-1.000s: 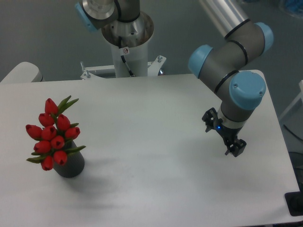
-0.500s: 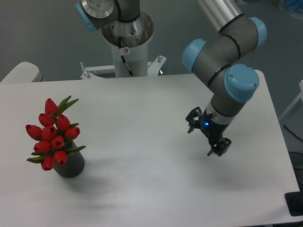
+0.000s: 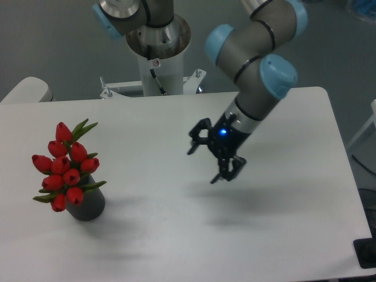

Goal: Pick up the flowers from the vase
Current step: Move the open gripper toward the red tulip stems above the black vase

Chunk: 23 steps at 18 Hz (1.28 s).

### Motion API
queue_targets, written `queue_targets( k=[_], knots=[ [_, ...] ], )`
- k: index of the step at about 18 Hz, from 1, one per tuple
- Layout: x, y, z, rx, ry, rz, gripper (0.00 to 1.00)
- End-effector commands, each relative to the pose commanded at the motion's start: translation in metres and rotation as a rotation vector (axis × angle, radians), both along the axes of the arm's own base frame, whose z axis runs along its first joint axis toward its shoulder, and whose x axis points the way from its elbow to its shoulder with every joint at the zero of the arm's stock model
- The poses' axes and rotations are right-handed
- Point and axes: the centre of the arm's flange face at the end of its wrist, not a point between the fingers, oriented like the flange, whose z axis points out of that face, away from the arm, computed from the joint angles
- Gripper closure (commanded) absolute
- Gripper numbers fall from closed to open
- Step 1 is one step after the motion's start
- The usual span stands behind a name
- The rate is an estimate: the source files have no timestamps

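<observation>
Ten glossy red flowers (image 3: 66, 167) fill matte grey cylindrical vase (image 3: 88, 204); jaws spread.

One fixed camera covers my station. It sits high in front of the table (image 3: 176, 235), opposite my base column (image 3: 158, 53), and looks down at a steep angle toward that column. It stands at medium range: nearly the whole tabletop fits, with the near right corner cut by the frame edge. My upper arm (image 3: 258, 53) runs out of the top edge. The grey floor behind the table fills the upper background. No second view exists, so nothing is shared.
</observation>
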Motion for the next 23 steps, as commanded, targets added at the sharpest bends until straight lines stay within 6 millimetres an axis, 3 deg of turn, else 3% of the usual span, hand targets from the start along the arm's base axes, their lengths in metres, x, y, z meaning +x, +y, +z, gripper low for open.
queue_targets(
  k=[8, 13, 19, 23],
  knots=[
    [0.076, 0.029, 0.001, 0.097, -0.092, -0.091, 0.0],
    [0.106, 0.061, -0.004, 0.196, -0.11, -0.161, 0.0],
    [0.123, 0.077, -0.016, 0.196, -0.136, -0.196, 0.0],
    [0.128, 0.091, -0.03, 0.269, -0.265, -0.183, 0.0]
  ],
)
